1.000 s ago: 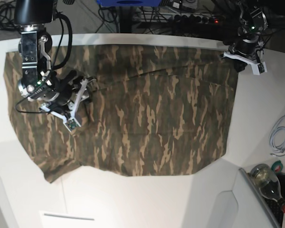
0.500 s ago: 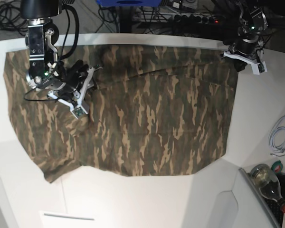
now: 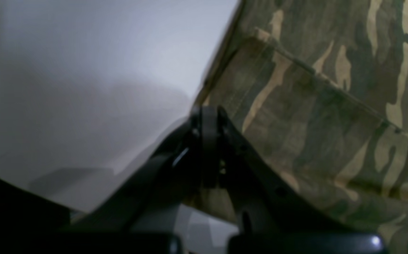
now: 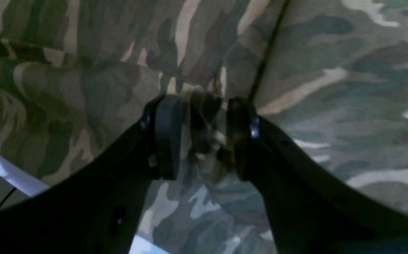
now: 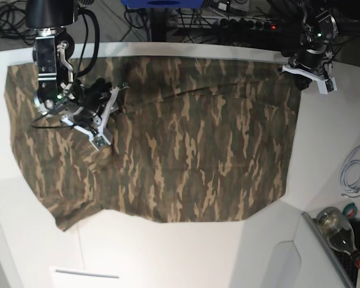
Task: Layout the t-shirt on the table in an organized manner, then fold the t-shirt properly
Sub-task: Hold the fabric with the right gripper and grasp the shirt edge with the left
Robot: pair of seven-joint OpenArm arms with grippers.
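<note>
A camouflage t-shirt [image 5: 156, 138] lies spread over most of a white table [image 5: 186, 252], seen from above. Two robot arms work at opposite sides of it.

The left gripper [image 3: 209, 116] sits at the shirt's far corner, on the right of the overhead view. Its fingers are pressed fully together, and the wrist view shows the hemmed cloth edge meeting their tips — it appears clamped on that edge, with bare table to one side of the tool and a stitched hem running away on the other.

The right gripper [image 4: 204, 135] is on the shirt's opposite side, over the cloth itself and not at its border. Its two dark pads [image 4: 168, 137] stand partly apart, and a small raised bunch of fabric sits between them. Whether it is pinched can't be told, as the blur leaves the grip uncertain. A seam runs diagonally just beyond the tips, and cloth surrounds the tool on most sides.

As for progress, the layout stage seems well advanced but unfinished: the shirt is largely flat, yet the near edge is uneven, the corner nearest the right gripper trails out crookedly, and a long crease crosses the upper middle. No fold is visible — the whole folding stage appears still to come.
</note>
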